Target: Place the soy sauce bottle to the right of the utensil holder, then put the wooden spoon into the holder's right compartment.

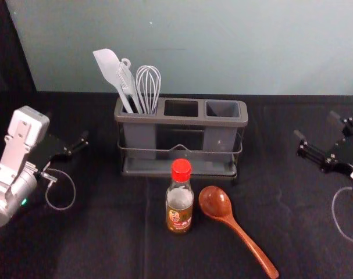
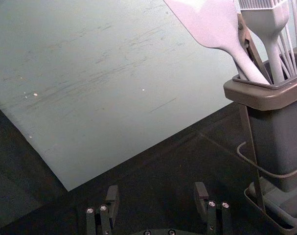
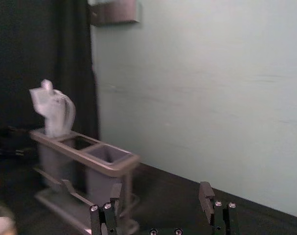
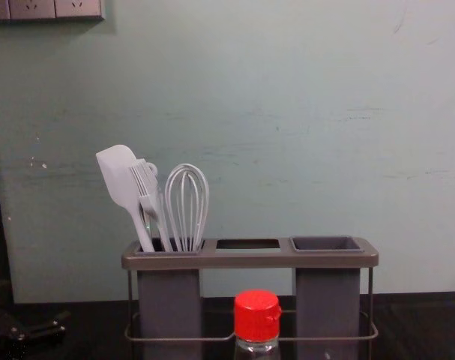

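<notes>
My left gripper [image 1: 68, 128] and right gripper [image 1: 316, 125] stand open, flanking the wire-framed holder [image 1: 182, 121]. The glass bottle [image 1: 179, 200] stands upright before it, beside the glossy wooden spoon [image 1: 216, 202].

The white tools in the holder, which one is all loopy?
The whisk, farthest right: you can see through its thin loops. The spatula has a flat head, and the brush has bristles.

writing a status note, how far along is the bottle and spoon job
Nothing looks done: the bottle stands in front of the holder, and the spoon lies beside the bottle. Nothing is in hand: the left gripper and right gripper are open and empty, either side of the holder. Both placements are left; the right compartment is empty.
</notes>
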You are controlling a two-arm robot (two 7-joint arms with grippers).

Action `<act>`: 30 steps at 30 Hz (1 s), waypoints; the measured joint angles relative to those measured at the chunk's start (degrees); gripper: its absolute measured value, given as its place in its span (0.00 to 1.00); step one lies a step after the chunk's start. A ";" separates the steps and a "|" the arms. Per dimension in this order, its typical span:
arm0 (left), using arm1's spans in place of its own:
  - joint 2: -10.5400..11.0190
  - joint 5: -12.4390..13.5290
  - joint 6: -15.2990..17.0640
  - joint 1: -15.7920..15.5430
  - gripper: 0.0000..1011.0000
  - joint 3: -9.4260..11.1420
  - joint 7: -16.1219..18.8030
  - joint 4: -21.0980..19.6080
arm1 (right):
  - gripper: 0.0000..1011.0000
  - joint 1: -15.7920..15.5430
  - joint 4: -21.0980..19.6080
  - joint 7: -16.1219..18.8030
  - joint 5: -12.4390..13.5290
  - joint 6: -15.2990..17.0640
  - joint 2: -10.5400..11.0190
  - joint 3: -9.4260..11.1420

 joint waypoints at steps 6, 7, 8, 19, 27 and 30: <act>0.00 0.00 0.00 0.00 0.99 0.00 0.00 0.00 | 0.99 -3.26 -1.83 9.60 6.04 -1.25 2.13 1.48; 0.00 0.00 0.00 0.00 0.99 0.00 0.00 0.00 | 0.99 -3.46 -2.04 10.66 6.32 -1.32 2.41 1.48; 0.00 0.00 0.00 0.00 0.99 0.00 0.00 0.00 | 0.99 -3.62 -2.24 11.73 6.56 -1.38 2.71 1.43; 0.00 0.00 0.00 0.00 0.99 0.00 0.00 0.00 | 0.99 -0.96 -4.60 23.90 4.38 0.83 4.78 -3.53; 0.00 0.00 0.00 0.00 0.99 0.00 0.00 0.00 | 0.99 4.80 -2.52 26.53 4.76 7.21 1.49 -8.60; 0.00 0.00 0.00 0.00 0.99 0.00 0.00 0.00 | 0.99 7.05 -1.54 26.71 4.76 9.20 0.39 -10.55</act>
